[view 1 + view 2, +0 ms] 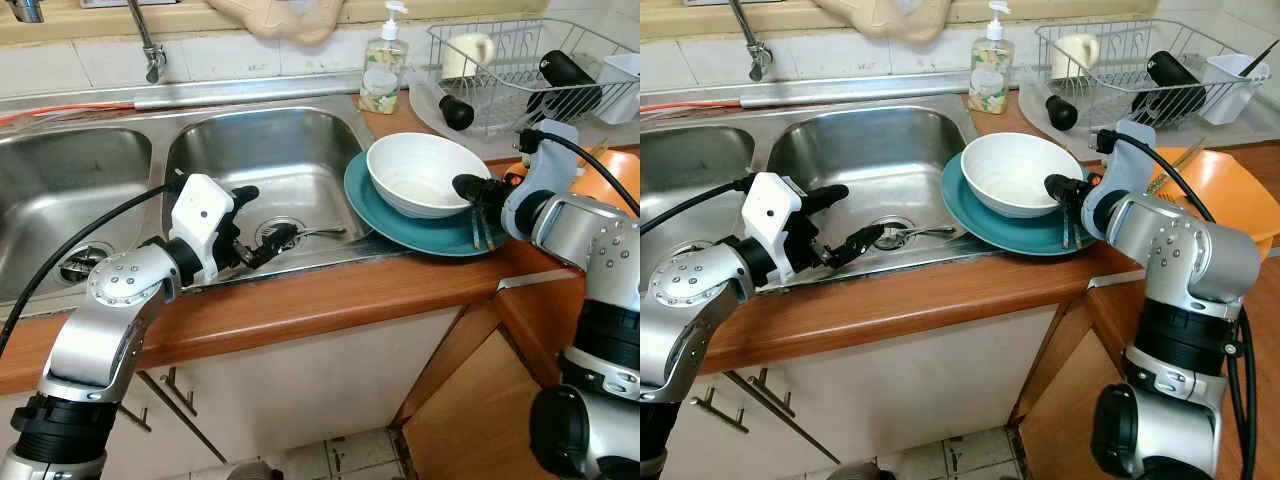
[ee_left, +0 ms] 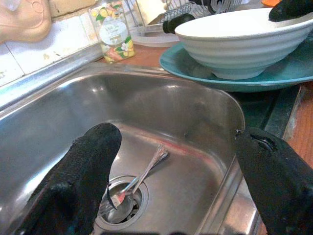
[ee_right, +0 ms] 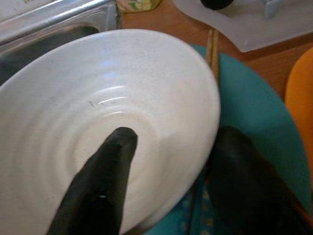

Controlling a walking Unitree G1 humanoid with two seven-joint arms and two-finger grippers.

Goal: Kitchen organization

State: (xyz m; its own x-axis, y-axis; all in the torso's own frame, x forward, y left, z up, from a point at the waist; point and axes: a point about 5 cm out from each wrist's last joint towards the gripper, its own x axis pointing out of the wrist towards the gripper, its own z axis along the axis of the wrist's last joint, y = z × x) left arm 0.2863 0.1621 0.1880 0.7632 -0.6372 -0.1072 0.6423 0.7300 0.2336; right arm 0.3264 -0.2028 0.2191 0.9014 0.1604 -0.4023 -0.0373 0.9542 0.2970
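Over sink [image 1: 250, 150]: left end effector [image 1: 262, 222] spread; right end effector [image 3: 166, 161] straddles bowl [image 1: 420, 172] rim.

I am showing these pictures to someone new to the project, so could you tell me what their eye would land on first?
First, the white bowl sitting on a teal plate at the sink's edge, with the right gripper straddling its rim, one finger inside, one outside. Next, the left gripper held open over the steel sink basin, where a fork lies across the drain. Behind stand a soap bottle and a wire dish rack.
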